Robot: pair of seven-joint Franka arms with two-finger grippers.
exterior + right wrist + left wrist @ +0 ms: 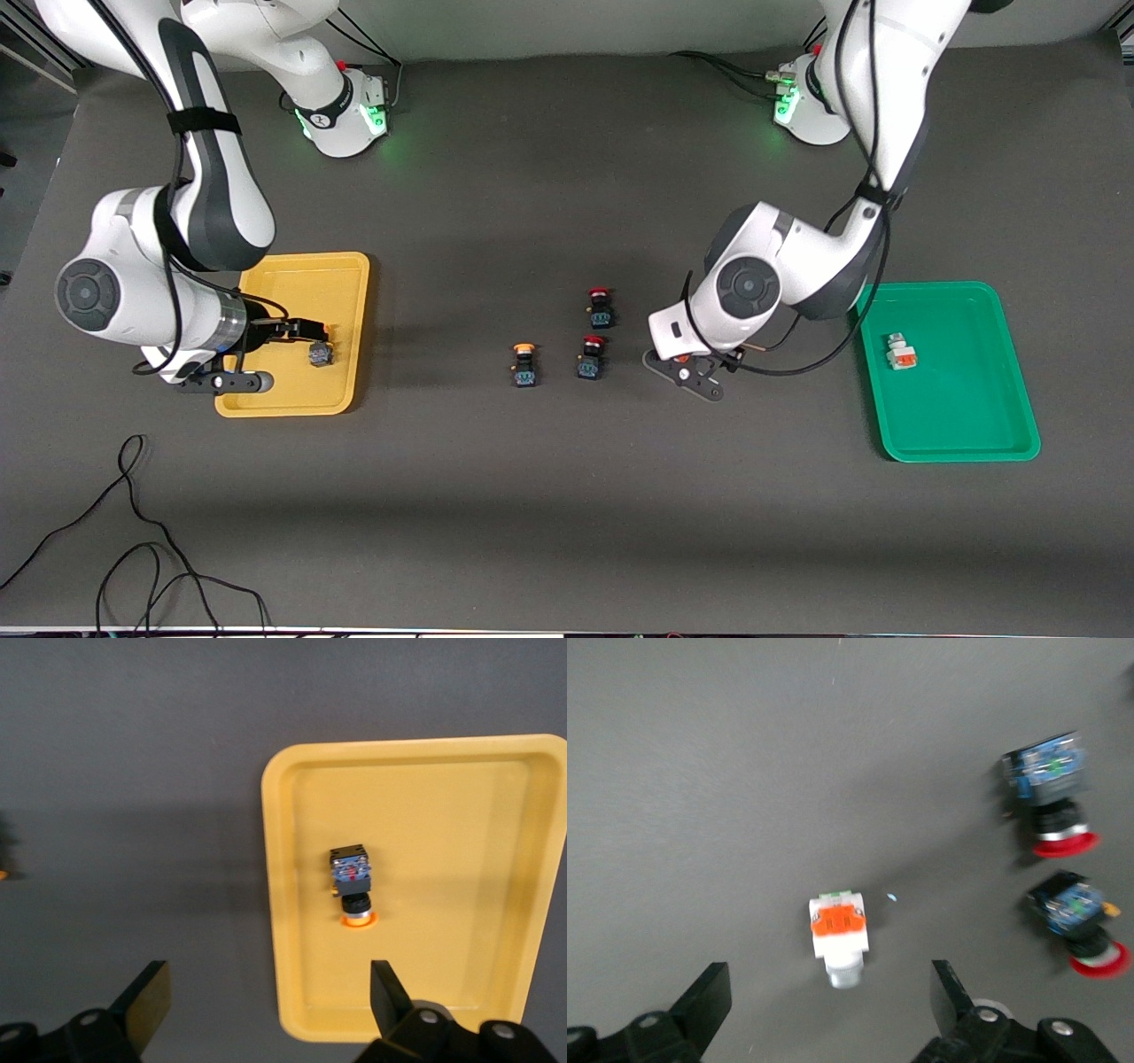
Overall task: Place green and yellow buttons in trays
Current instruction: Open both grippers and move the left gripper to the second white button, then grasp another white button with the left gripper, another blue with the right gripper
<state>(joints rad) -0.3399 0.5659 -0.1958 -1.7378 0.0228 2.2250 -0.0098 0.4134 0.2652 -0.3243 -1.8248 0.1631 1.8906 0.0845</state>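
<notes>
Left gripper [830, 1014], fingers spread, hangs near mid-frame in the front view over a white-silvery button [839, 939] on the bare table. The button sits between the fingers, long axis crosswise to their closing line, so a straight drop looks enough. Green tray [966, 416] lies toward the left arm's end. Right gripper [267, 992] is spread over the yellow tray [443, 815], with a yellow-capped button [353, 881] loose inside.

1. The right arm reached from its base down to its end of the table, elbow bent, wrist lowest.
2. The right gripper [297, 332] pointed downward, fingers [146, 1001] spread wide, nothing between them.
3. The left arm was folded at mid-table.
4. The left gripper [704, 377] hung low, fingers [709, 1001] wide apart, gripping nothing.
</notes>
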